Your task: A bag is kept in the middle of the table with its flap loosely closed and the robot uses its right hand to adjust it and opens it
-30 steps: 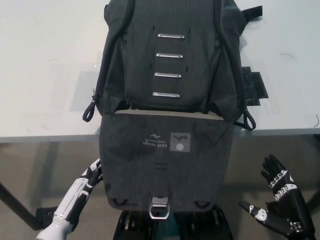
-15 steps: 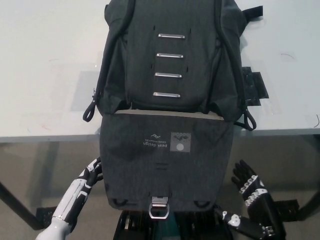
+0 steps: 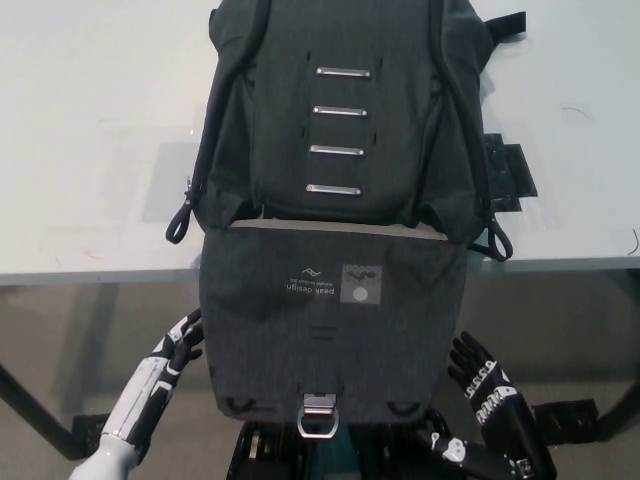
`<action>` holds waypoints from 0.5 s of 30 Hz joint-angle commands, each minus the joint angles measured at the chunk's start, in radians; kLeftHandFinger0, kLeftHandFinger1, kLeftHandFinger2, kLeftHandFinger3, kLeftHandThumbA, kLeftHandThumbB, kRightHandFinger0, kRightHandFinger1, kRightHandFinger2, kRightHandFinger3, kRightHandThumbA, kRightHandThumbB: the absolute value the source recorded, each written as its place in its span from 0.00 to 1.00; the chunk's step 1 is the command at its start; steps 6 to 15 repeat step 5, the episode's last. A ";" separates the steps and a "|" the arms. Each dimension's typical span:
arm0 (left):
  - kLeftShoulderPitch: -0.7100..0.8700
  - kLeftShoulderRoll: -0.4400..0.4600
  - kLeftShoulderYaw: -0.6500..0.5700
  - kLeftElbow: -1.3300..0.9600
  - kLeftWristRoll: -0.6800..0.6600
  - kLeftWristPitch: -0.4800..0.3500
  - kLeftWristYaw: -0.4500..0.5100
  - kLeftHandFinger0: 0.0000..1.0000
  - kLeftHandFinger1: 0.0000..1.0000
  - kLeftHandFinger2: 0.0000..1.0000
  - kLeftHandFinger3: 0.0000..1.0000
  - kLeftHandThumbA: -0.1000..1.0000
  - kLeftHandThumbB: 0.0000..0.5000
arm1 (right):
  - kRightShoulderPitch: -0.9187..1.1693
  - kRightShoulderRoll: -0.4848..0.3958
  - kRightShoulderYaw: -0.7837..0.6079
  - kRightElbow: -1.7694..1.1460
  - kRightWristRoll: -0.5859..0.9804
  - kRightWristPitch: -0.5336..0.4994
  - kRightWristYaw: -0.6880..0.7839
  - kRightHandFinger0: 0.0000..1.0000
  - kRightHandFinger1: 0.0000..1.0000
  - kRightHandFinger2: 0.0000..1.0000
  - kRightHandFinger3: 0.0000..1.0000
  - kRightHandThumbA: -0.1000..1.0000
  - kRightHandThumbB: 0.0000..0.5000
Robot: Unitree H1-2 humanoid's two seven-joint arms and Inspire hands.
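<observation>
— Where's the bag (image 3: pixel 340 130) sitting?

— Flat on the pale table (image 3: pixel 90 140), roughly in the middle, its near end at the table's front edge. It's a dark grey backpack with four metal rungs (image 3: pixel 340 130) in a row up its front.

— And the flap?

— The flap (image 3: pixel 330 330) is folded out toward the robot and hangs down over the table's front edge. There's a metal clasp (image 3: pixel 319 413) at its lowest point and a small grey logo patch (image 3: pixel 360 284) near the fold.

— Can you see into it?

— Only a pale strip along the mouth (image 3: pixel 335 226), where the flap meets the body. Nothing of the contents shows from here.

— What about the hands?

— The black right hand (image 3: pixel 487 415) is below the table edge, just beside the flap's lower right corner, fingers spread and holding nothing. I can't tell whether it touches the fabric. The white left hand (image 3: pixel 172 349) rests low on the other side, right against the flap's left edge; its dark fingers are loosely apart, gripping nothing that I can see.
</observation>
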 commanded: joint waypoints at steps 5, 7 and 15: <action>0.000 0.002 0.010 -0.021 0.014 -0.015 0.022 1.00 1.00 1.00 1.00 1.00 0.32 | -0.012 -0.001 0.004 -0.015 -0.018 -0.013 0.001 1.00 1.00 1.00 1.00 1.00 0.49; 0.000 0.002 0.010 -0.021 0.014 -0.015 0.022 1.00 1.00 1.00 1.00 1.00 0.32 | -0.012 -0.001 0.004 -0.015 -0.018 -0.013 0.001 1.00 1.00 1.00 1.00 1.00 0.49; 0.000 0.002 0.010 -0.021 0.014 -0.015 0.022 1.00 1.00 1.00 1.00 1.00 0.32 | -0.012 -0.001 0.004 -0.015 -0.018 -0.013 0.001 1.00 1.00 1.00 1.00 1.00 0.49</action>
